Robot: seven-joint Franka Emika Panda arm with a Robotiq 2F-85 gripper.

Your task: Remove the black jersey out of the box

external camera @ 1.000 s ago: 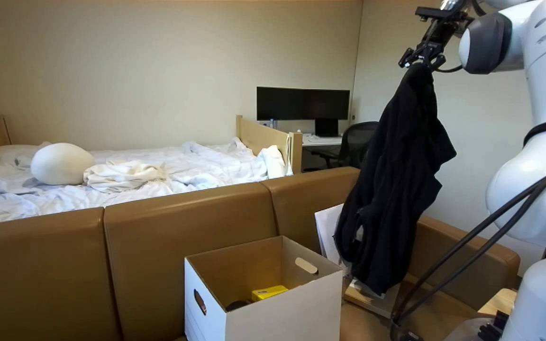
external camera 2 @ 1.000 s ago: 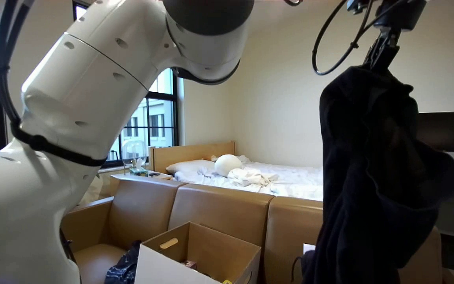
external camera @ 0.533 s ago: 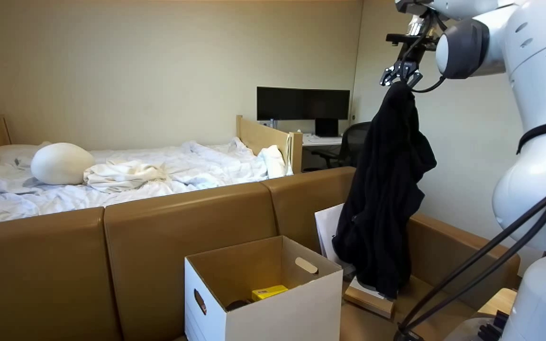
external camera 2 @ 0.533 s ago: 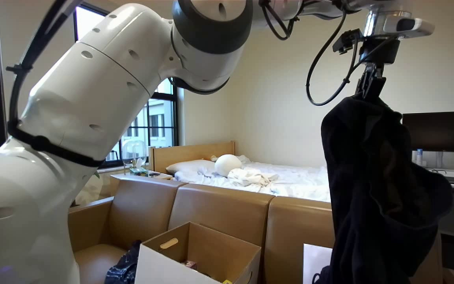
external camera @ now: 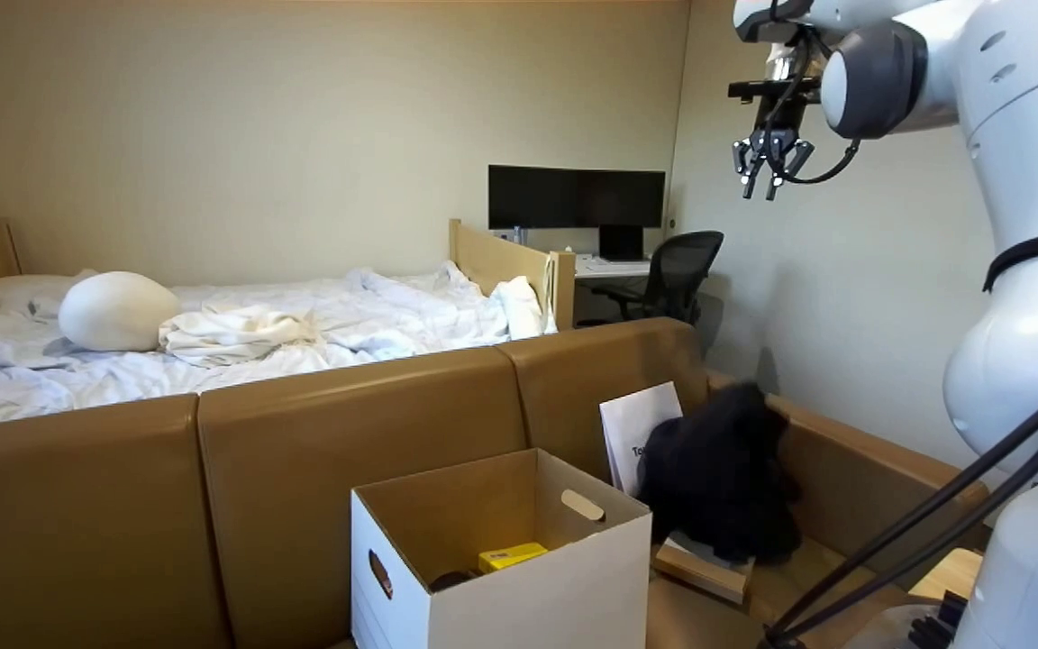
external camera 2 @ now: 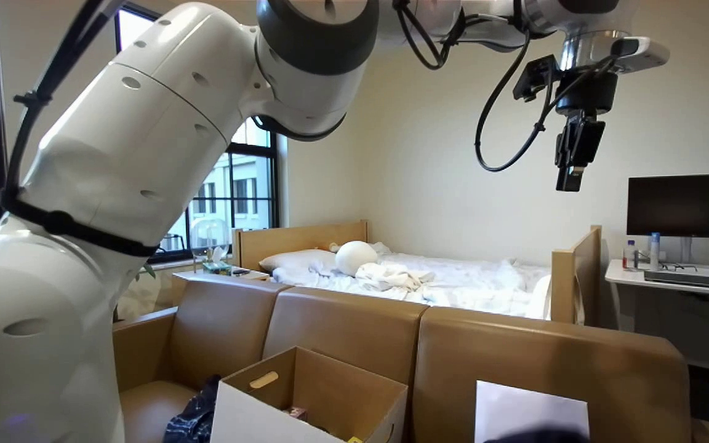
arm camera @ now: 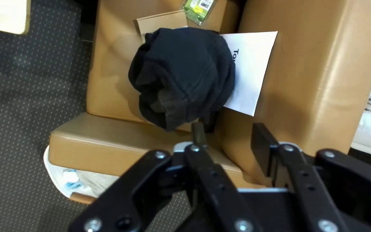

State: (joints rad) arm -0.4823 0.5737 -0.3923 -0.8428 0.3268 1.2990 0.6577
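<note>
Over a brown sofa surface (arm camera: 109, 96), outside and beside the box (external camera: 541, 577), the black jersey (external camera: 722, 478) is shown bunched, blurred, without a clear long axis, well below the pincer (external camera: 759, 195), whose fingers are parted with nothing held between them.

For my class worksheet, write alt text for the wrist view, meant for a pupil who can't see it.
A bunched black jersey, seen from above, is free of the open gripper, against a tan sofa. The gripper fills the lower foreground, its jaws apart with nothing held. The jersey partly hides a white sheet.
</note>
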